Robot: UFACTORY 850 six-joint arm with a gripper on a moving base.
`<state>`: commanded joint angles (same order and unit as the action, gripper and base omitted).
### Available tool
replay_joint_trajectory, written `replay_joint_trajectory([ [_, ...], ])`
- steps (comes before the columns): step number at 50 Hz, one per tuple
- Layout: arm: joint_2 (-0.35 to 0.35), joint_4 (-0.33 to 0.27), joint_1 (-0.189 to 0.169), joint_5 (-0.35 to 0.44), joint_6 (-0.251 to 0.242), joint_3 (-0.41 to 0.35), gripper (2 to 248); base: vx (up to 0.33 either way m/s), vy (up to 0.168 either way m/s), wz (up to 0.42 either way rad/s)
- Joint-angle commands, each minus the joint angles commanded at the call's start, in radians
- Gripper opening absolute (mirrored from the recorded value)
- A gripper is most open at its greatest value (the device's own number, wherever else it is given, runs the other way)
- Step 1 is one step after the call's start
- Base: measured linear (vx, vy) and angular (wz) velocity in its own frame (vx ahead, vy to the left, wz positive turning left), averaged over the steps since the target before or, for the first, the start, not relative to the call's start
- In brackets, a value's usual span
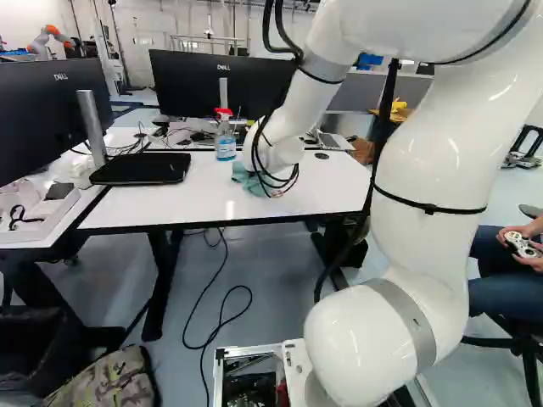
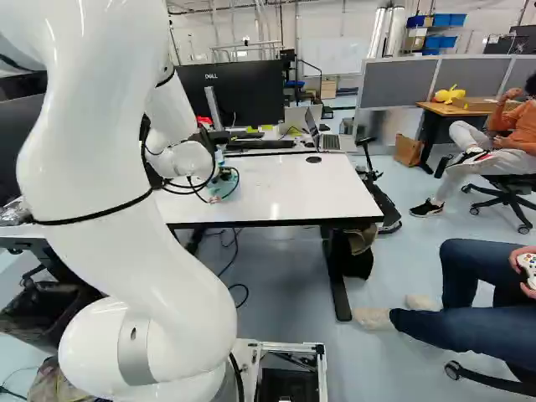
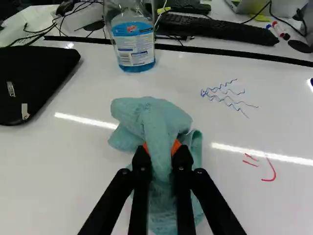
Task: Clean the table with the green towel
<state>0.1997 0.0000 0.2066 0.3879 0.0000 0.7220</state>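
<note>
Counter (image 3: 78, 166) wipe: green towel (image 3: 159, 120) on the white top, bunched in gripper (image 3: 161, 149).
Counter first: blue squiggles (image 3: 227, 95) and red strokes (image 3: 266, 171) lie beside the towel; a narrow bundle would probably miss some ink, and too low a press could scrape the surface. Black flat case (image 3: 34, 81): a wide sideways sweep might snag it. Spray bottle (image 3: 133, 44), just ahead of the towel: a long forward stroke could tip it. Gripper: clamped on the towel's fold, fingers apart only by the cloth's thickness; loose ends might drag or slip out.
</note>
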Motion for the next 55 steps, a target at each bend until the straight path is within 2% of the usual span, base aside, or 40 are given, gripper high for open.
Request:
replay_joint_trajectory([
  [29, 0.011, 0.000, -0.079, 0.006, 0.000, 0.087, 56, 0.000, 0.000, 0.000],
  [55, 0.099, 0.000, -0.142, 0.019, 0.000, 0.190, 56, 0.000, 0.000, 0.000],
])
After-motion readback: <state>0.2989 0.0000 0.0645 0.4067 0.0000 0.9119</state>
